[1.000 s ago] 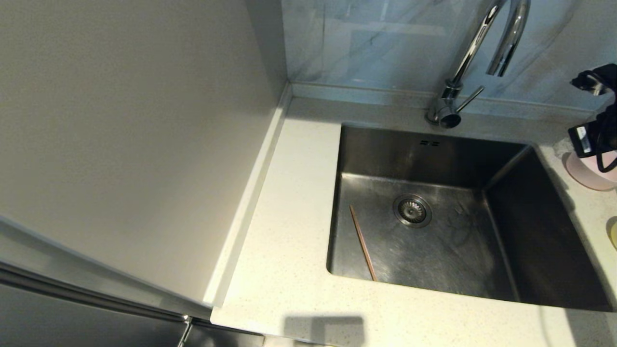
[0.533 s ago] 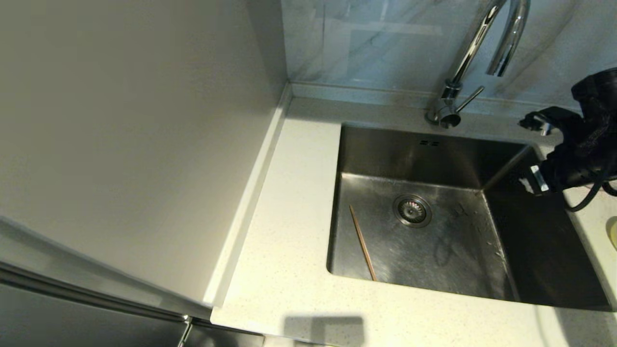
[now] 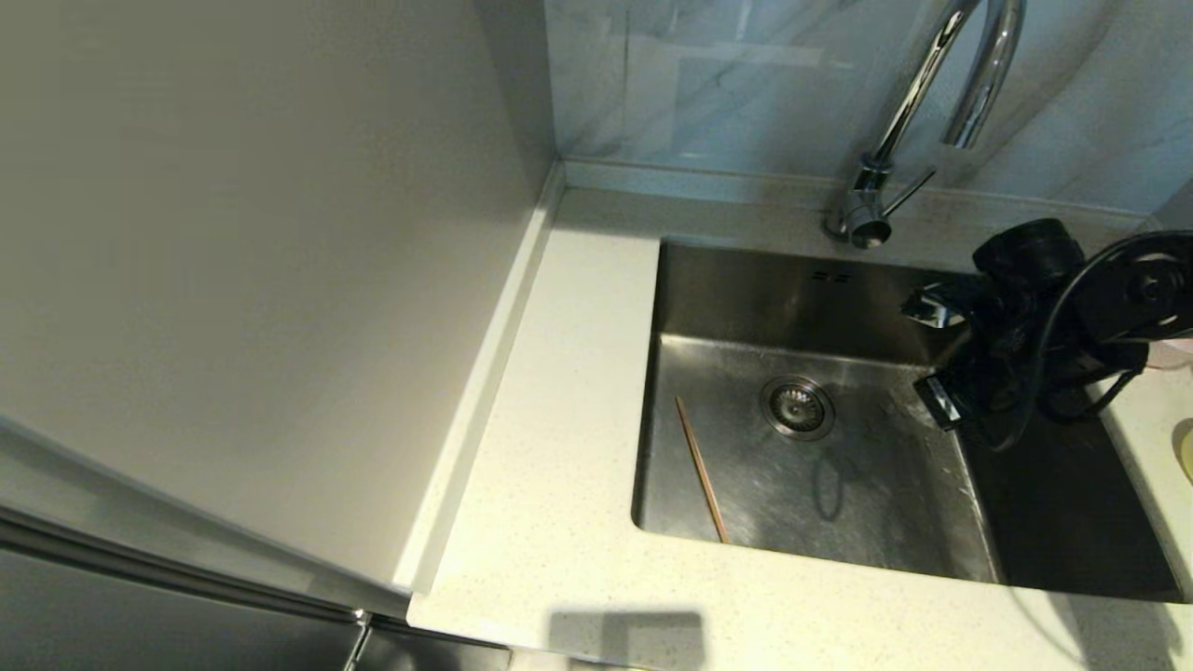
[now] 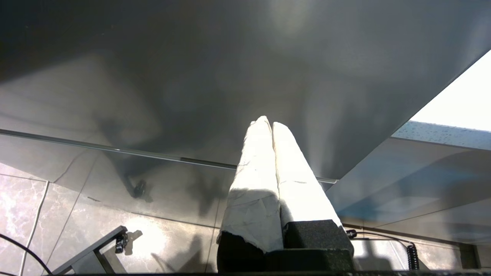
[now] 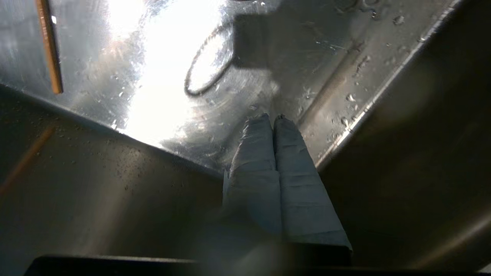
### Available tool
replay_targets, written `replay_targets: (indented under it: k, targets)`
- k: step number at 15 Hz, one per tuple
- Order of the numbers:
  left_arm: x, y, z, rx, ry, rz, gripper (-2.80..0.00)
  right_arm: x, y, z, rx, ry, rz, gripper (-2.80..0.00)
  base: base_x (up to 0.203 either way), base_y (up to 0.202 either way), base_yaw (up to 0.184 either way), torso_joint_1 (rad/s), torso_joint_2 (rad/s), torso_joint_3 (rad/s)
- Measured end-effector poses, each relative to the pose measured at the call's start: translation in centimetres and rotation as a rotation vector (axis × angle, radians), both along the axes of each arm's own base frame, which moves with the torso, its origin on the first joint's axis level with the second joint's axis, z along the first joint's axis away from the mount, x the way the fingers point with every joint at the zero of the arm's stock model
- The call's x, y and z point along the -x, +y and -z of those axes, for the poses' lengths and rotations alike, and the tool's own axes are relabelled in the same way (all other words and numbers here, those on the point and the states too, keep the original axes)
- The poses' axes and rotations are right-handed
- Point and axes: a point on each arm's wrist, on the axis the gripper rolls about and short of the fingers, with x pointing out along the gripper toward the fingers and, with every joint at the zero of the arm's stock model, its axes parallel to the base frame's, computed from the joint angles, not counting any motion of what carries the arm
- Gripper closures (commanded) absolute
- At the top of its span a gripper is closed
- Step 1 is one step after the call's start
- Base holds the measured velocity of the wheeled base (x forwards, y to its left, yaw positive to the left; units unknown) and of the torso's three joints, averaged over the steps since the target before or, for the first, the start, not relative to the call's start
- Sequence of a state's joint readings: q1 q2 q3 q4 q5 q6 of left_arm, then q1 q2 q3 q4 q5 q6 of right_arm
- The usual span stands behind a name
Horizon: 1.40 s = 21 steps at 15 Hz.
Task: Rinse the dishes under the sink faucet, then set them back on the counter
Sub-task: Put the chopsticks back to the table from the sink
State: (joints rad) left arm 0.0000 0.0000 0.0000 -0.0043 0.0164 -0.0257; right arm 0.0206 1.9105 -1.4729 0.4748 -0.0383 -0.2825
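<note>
We record, in the head view, a square brushed stainless steel sink (image 3: 820, 466) set in the off-white speckled tabletop (image 3: 559, 522), with a tall chrome gooseneck faucet (image 3: 895, 140) at its back rim and a round metal drain strainer (image 3: 797, 407) in its floor. One thin brown wooden chopstick (image 3: 701, 469) lies flat on the sink floor, left of the strainer. The right gripper (image 3: 932, 359) hangs over the right part of the sink, well apart from the chopstick. At the far right edge we note slivers of a pale pink bowl (image 3: 1176, 345) and a yellow-green bowl (image 3: 1186, 447) on the tabletop.

The right wrist view alone shows the right gripper's fingers (image 5: 264, 168) pressed together, holding nothing, above the wet floor by the sink wall; the chopstick (image 5: 49, 46) lies far across that floor.

The left wrist view alone shows the left gripper (image 4: 271, 124), parked below the worktop with fingers together and empty, near a dark cabinet front (image 4: 230, 76).
</note>
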Motion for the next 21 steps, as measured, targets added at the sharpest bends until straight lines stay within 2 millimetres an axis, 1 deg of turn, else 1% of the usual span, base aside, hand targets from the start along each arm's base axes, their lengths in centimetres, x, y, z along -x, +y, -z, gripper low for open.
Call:
replay_targets:
  k: [1,3,5,8,10,12,14,15,17,19,21]
  targets:
    - [0.0,0.0,0.0,0.0,0.0,0.0,0.0,-0.6,0.0,0.6,0.001,0.01,-0.004,0.0,0.0,0.0,0.0,0.0,0.0,0.0]
    - [0.0,0.0,0.0,0.0,0.0,0.0,0.0,-1.1,0.1,1.4,0.009,0.031,-0.016,0.0,0.0,0.0,0.0,0.0,0.0,0.0]
    - [0.0,0.0,0.0,0.0,0.0,0.0,0.0,-1.1,0.1,1.9,0.016,0.049,-0.028,0.0,0.0,0.0,0.0,0.0,0.0,0.0]
    - [0.0,0.0,0.0,0.0,0.0,0.0,0.0,-0.8,0.0,2.0,0.013,0.045,-0.022,0.0,0.0,0.0,0.0,0.0,0.0,0.0]
    - [0.0,0.0,0.0,0.0,0.0,0.0,0.0,-1.0,-1.0,2.3,0.015,0.003,0.006,0.0,0.0,0.0,0.0,0.0,0.0,0.0]
    - [0.0,0.0,0.0,0.0,0.0,0.0,0.0,-0.9,-2.4,3.4,0.02,-0.019,0.043,0.0,0.0,0.0,0.0,0.0,0.0,0.0]
    - [0.0,0.0,0.0,0.0,0.0,0.0,0.0,-0.3,-3.9,4.0,0.039,-0.004,0.069,0.0,0.0,0.0,0.0,0.0,0.0,0.0]
    - [0.0,0.0,0.0,0.0,0.0,0.0,0.0,0.1,-4.3,3.9,0.043,0.002,0.078,0.0,0.0,0.0,0.0,0.0,0.0,0.0]
    - [0.0,0.0,0.0,0.0,0.0,0.0,0.0,0.7,-4.4,3.5,0.047,0.02,0.079,0.0,0.0,0.0,0.0,0.0,0.0,0.0]
    - [0.0,0.0,0.0,0.0,0.0,0.0,0.0,1.6,-4.2,3.4,0.045,0.076,0.075,0.0,0.0,0.0,0.0,0.0,0.0,0.0]
    - [0.0,0.0,0.0,0.0,0.0,0.0,0.0,3.2,-4.1,3.1,0.05,0.175,0.093,0.0,0.0,0.0,0.0,0.0,0.0,0.0]
